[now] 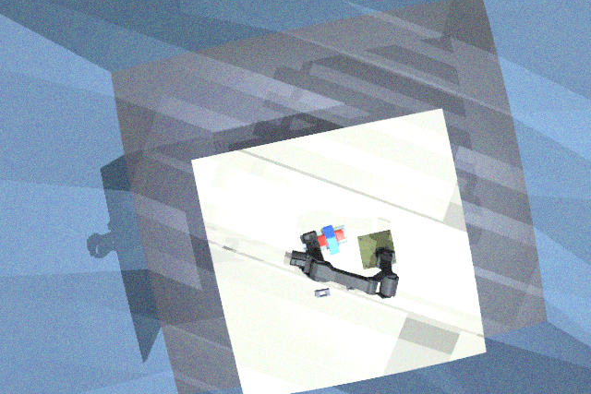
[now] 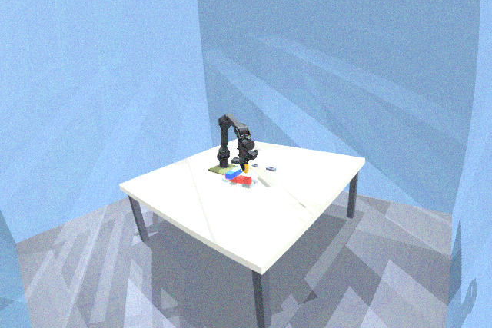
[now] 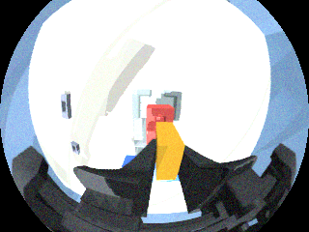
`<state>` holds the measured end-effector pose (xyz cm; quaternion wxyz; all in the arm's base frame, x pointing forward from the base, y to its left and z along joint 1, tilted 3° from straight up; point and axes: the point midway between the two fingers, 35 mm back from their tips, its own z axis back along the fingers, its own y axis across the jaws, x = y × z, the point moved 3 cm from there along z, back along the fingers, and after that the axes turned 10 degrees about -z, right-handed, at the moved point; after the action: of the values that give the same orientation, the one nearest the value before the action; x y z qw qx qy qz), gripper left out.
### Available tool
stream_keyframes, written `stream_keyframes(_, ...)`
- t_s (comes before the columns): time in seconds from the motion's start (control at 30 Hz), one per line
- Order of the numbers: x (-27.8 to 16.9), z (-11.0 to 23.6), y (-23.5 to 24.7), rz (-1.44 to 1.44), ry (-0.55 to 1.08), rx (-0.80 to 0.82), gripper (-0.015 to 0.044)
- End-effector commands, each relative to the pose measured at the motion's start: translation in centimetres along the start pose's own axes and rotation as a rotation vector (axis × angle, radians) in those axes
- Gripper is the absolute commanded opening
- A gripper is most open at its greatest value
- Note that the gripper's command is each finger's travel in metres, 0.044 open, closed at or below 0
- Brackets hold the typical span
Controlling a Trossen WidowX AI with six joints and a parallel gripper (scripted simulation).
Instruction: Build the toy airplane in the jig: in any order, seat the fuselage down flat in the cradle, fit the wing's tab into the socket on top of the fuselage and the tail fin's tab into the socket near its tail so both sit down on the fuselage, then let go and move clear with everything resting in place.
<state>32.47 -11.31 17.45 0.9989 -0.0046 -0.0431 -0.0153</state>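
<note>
Table: a white square table (image 2: 301,213) on dark legs stands on a grey floor, with blue walls around it.
Arm: the dark arm (image 2: 226,134) rises from an olive base plate (image 1: 369,256) and bends over toward the jig.
Jig: a pale grey cradle (image 2: 250,184) sits on the table just beside the base plate.
Fuselage: the red fuselage (image 2: 242,179) lies flat in the cradle; from the wrist view (image 3: 158,116) its end shows straight beyond the fingers.
Wing: the blue wing (image 2: 231,173) sits crosswise on top of the fuselage, light blue from above (image 1: 330,239).
Gripper: the gripper (image 3: 165,177) points down, its fingers pinching the tail fin between them.
Tail fin: the orange tail fin (image 3: 169,150) hangs upright in the grip, just above the tail end of the fuselage (image 2: 246,167); I cannot tell whether it touches.
Small piece: a little grey block (image 1: 322,292) lies apart on the table, near the arm.
</note>
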Motion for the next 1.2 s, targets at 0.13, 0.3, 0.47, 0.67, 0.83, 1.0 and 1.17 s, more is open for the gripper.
stream_keyframes(0.13,0.0,-1.3,0.1,0.003,0.001,0.006,0.0065)
stream_keyframes(0.3,0.0,-2.1,0.1,0.003,0.001,0.006,0.0065)
stream_keyframes(0.47,0.0,-2.9,0.1,0.003,0.001,0.006,0.0065)
stream_keyframes(0.67,0.0,-3.6,0.1,0.003,0.001,0.006,0.0065)
stream_keyframes(0.83,-0.1,-3.4,0.0,0.002,0.004,0.001,0.0045)
stream_keyframes(1.0,-0.1,-3.4,0.0,0.002,0.004,0.001,0.0000)
stream_keyframes(1.17,-0.1,-3.4,0.0,0.002,0.004,0.001,0.0079)
